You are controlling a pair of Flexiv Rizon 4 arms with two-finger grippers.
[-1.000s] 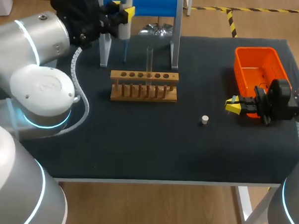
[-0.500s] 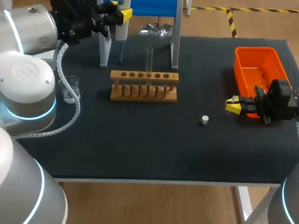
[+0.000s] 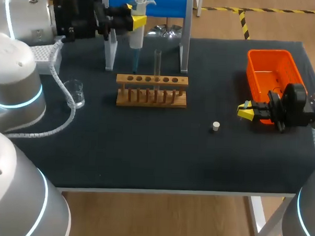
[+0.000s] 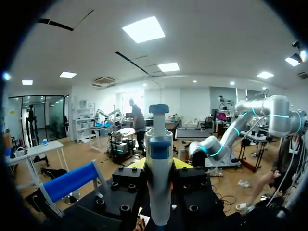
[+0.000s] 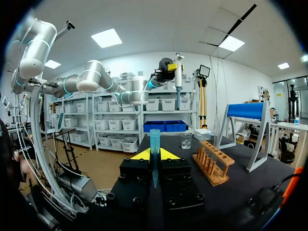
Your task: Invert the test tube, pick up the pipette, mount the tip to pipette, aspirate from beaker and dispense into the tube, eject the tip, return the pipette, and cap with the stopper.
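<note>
My left gripper (image 3: 135, 18) is shut on a white pipette (image 3: 136, 36) with a blue tip (image 3: 135, 59), held upright behind the wooden rack (image 3: 152, 91). The tip hangs just left of the clear test tube (image 3: 157, 63) that stands in the rack. In the left wrist view the pipette (image 4: 159, 178) is clamped between the left gripper's (image 4: 159, 164) fingers. A glass beaker (image 3: 75, 92) stands at the left. The small white stopper (image 3: 215, 126) lies right of the rack. My right gripper (image 3: 245, 111) rests by the orange bin, shut on a blue pipette tip (image 5: 154, 154).
An orange bin (image 3: 272, 55) sits at the table's right side behind my right gripper. A stand with a blue bar (image 3: 162, 4) and white legs rises behind the rack. Dark table surface lies open in front of the rack and stopper.
My left arm has carried the pipette a little to the right, behind the rack and nearer the test tube, and the arm's body has uncovered the beaker. The right arm has not moved.
</note>
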